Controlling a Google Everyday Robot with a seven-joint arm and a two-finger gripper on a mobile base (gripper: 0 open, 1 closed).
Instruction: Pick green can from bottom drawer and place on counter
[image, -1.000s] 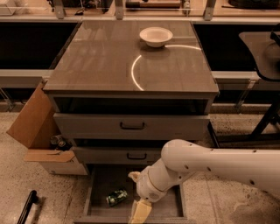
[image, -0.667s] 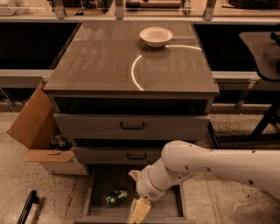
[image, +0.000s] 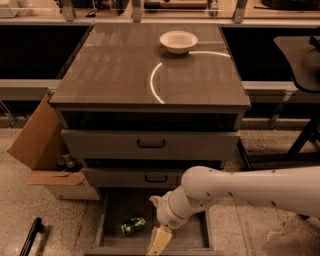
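Observation:
The green can (image: 133, 225) lies on its side on the floor of the open bottom drawer (image: 120, 206), toward its left half. My white arm reaches in from the right and bends down over the drawer. My gripper (image: 159, 242) hangs at the drawer's front edge, just right of the can and apart from it. The counter (image: 120, 70) is the glossy grey-brown cabinet top above, with a bright curved glare line.
A white bowl (image: 178, 41) stands at the counter's back right. Two closed drawer fronts with black handles (image: 151, 144) sit above the open drawer. An open cardboard box (image: 42, 150) with dark cans (image: 66, 162) stands left of the cabinet. A black table (image: 302, 60) is at right.

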